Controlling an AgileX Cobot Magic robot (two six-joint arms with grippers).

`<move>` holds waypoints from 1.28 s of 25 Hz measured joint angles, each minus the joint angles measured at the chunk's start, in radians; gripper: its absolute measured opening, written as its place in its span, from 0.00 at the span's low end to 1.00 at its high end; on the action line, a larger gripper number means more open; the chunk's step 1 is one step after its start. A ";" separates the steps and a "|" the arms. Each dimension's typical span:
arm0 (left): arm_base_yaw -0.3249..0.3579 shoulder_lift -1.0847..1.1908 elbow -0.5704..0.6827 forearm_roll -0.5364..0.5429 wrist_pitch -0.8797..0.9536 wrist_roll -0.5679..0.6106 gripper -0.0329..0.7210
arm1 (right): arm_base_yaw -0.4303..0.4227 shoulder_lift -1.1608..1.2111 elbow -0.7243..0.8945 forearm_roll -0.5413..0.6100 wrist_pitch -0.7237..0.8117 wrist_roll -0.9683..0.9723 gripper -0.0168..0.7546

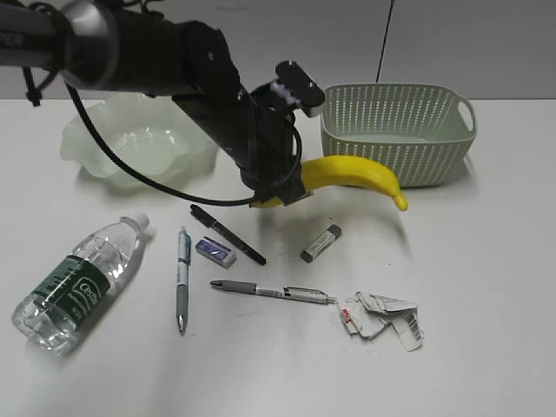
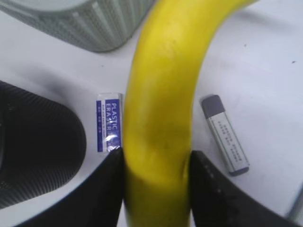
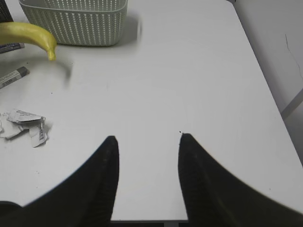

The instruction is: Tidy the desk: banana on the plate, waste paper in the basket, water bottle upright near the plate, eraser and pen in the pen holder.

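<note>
An office-like room: a plain white desk [image 1: 486,287] strewn with pens [image 1: 182,278] against a grey wall.

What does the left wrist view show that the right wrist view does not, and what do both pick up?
Only the left wrist view shows the left hand with its fingers against both sides of the banana.

Only the right wrist view shows the right hand open over bare desk, holding nothing, and the waste paper.

Both share the banana, the basket, the grey eraser, the blue plastic eraser and the black mesh pen holder.
</note>
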 joint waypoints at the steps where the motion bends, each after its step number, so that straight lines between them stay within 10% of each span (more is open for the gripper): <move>1: 0.000 -0.024 0.000 -0.005 0.011 0.000 0.46 | 0.000 0.000 0.000 0.000 0.000 0.000 0.46; 11: 0.031 -0.305 0.000 -0.012 0.118 -0.002 0.46 | 0.000 0.000 0.000 0.000 0.000 0.000 0.46; 22: 0.491 -0.340 0.000 0.013 0.123 -0.190 0.46 | 0.000 0.000 0.000 0.000 0.000 -0.001 0.46; 32: 0.557 -0.084 0.000 0.020 0.095 -0.223 0.46 | 0.000 0.000 0.000 0.000 0.000 -0.001 0.46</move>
